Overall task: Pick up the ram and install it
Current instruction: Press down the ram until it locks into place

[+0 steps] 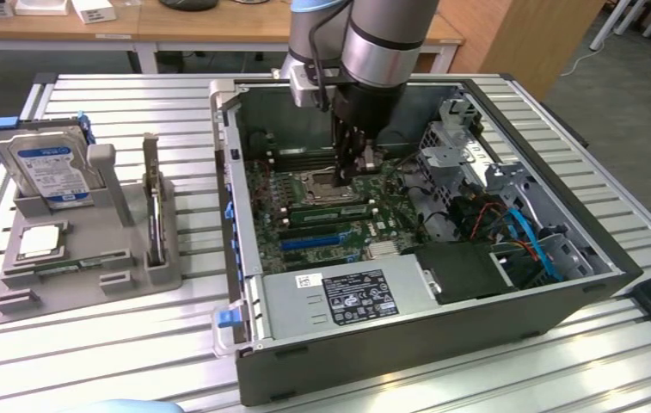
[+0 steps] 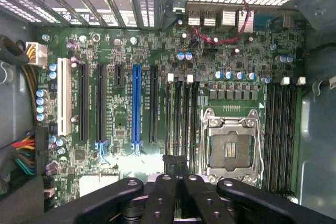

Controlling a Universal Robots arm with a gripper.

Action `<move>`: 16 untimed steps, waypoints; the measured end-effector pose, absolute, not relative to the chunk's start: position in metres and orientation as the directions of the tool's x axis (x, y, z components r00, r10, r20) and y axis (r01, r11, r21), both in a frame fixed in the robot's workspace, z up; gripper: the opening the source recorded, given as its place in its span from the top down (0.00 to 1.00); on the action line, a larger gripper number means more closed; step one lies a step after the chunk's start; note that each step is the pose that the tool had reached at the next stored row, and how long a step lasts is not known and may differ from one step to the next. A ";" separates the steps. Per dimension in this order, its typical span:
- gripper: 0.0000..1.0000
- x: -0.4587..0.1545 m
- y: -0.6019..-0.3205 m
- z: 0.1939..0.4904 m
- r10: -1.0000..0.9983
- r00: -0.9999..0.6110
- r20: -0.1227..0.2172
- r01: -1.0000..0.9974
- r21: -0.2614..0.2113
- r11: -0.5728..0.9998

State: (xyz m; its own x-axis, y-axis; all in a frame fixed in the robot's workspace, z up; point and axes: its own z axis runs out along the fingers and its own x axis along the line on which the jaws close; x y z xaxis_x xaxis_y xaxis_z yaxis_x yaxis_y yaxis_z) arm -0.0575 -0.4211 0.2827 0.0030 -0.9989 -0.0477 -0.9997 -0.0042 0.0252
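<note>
The gripper [image 2: 175,167] is right up against the wrist camera, and its black fingers [image 2: 157,198] are squeezed fully together with no gap. Nothing is pinched in there; nothing green pokes out past the tips. It hangs inside the open PC case [image 1: 440,344], tips over the bank of memory slots [image 2: 181,114] that runs between the CPU socket [image 2: 231,148] and the blue expansion slot [image 2: 137,106].

In the exterior view the gripper [image 1: 356,172] sits around centre frame, a bit above the middle. Just below it, a green stick that looks like the ram [image 1: 328,206] lies along those slots, apparently standing in one already. How deep it's seated isn't clear. At the left of that frame, the grey parts fixture [image 1: 84,292] holds the hard drive [image 1: 50,168], well apart from the action.

So this reads as the install stage, with the pickup part done. The closed fingers parked over one end of the stick look more like a pusher than a grip.

Seating it would call for straight-down pressure on the stick's top edge, clear of the socket and the neighbouring slots. Both ends need to go down level, since any tilt would likely jam it.
</note>
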 end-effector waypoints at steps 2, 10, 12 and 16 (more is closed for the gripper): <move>0.90 -0.050 -0.421 0.283 -0.999 0.003 -0.048 -1.000 0.025 -0.004; 0.90 -0.015 -0.421 0.283 -0.999 0.003 -0.048 -1.000 0.025 -0.004; 0.90 -0.008 -0.421 0.283 -0.999 0.003 -0.048 -1.000 0.025 -0.004; 0.90 -0.001 -0.421 0.283 -0.999 0.003 -0.048 -1.000 0.025 -0.004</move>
State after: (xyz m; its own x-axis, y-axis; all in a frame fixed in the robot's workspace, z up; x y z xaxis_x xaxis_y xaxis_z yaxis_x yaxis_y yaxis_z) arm -0.0009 -0.4211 0.2826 0.0032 -0.9988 -0.0481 -0.9997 -0.0044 0.0249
